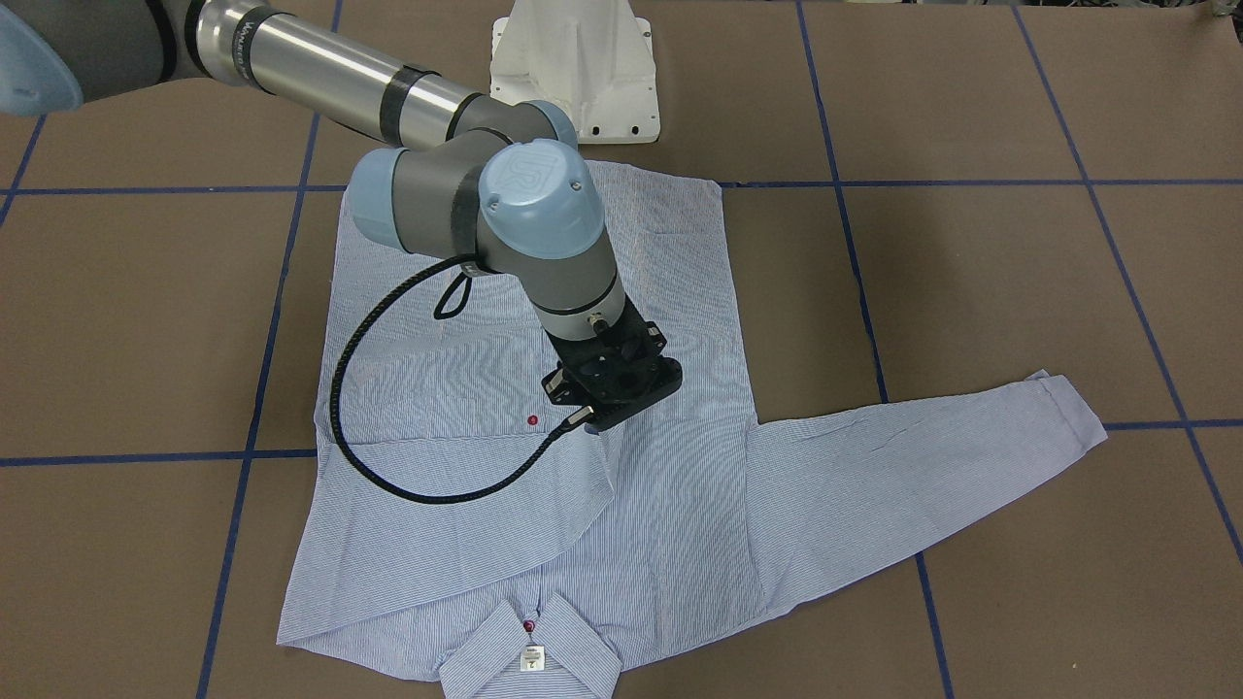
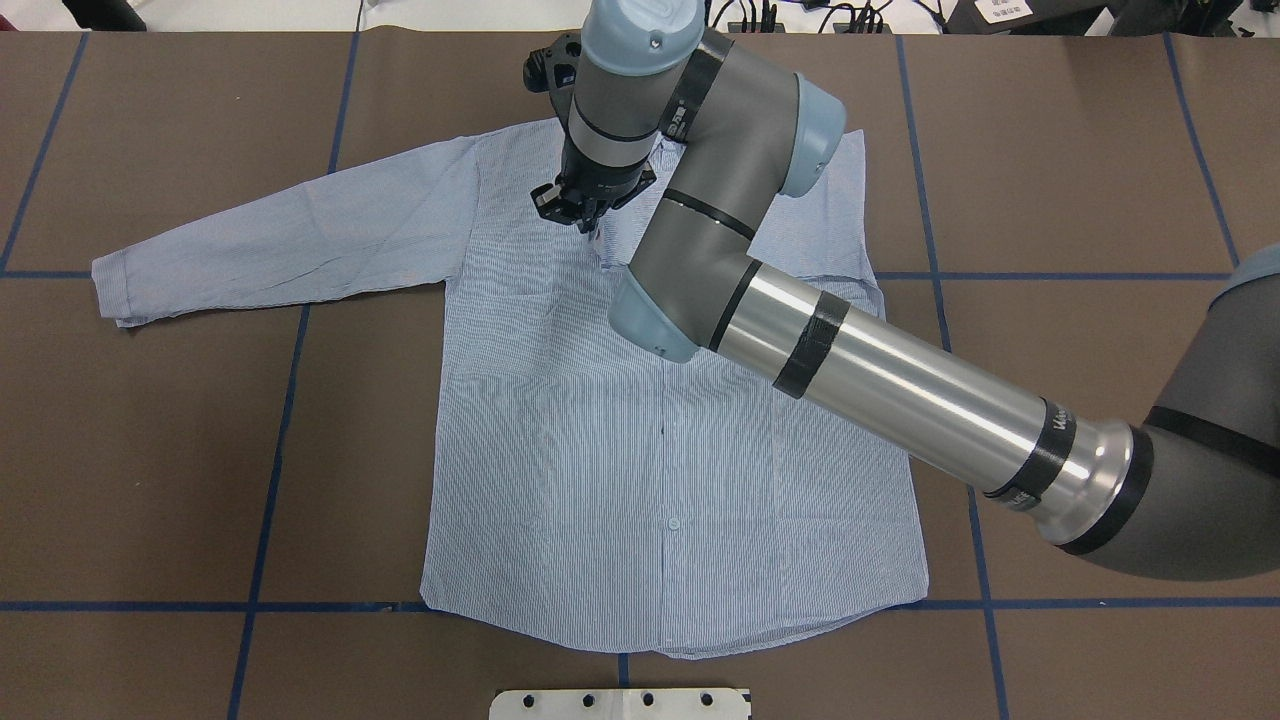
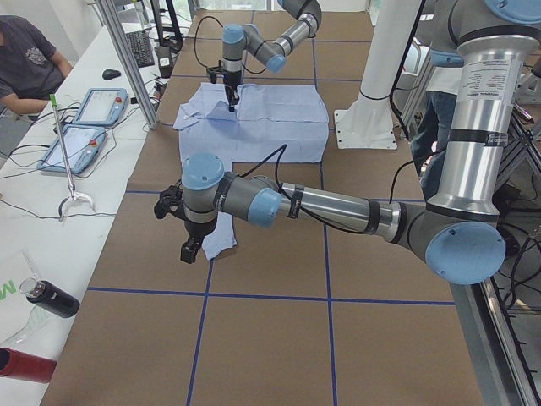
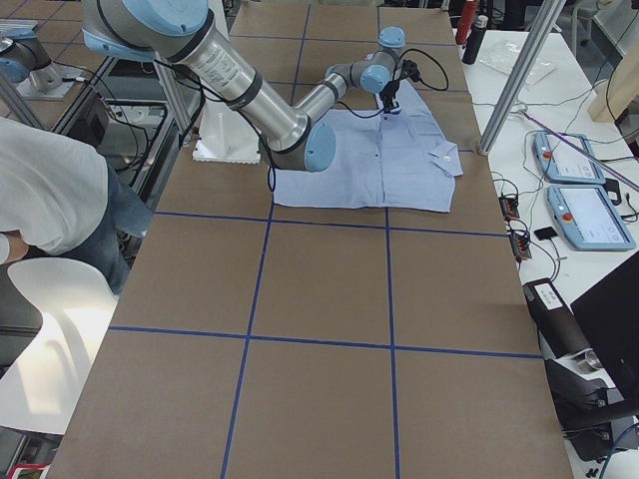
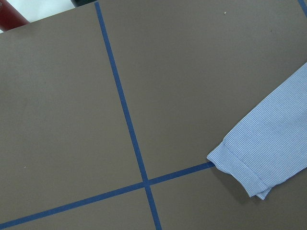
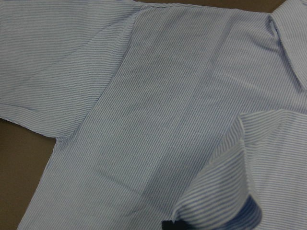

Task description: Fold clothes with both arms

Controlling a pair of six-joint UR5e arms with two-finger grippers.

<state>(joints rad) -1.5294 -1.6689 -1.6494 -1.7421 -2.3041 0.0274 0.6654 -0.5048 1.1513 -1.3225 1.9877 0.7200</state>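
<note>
On the brown paper-covered bench the shirt lies flat, front up, hem near the robot and collar at the far side. It is thin cloth in fine blue and white stripes, softly creased.

The front-facing view alone shows the collar's white neck label and the right sleeve folded slantwise across the chest, with a dark red button on the shirt front near it, just beside the wrist. There the black camera mount hides the fingertips. The overhead view shows them instead: the right claw points straight down, its fingers drawn together to a narrow point on the cloth. The right wrist view shows the striped sleeve end bunched up against a dark tip at the bottom edge, so the claw is pinched on the shirt.

The left sleeve stretches out straight to the left. Only the left side view shows the left claw, hanging over that sleeve's end; whether its fingers are apart or together I cannot tell. Its wrist view shows only the rounded left cuff beside crossing blue tape lines.
</note>
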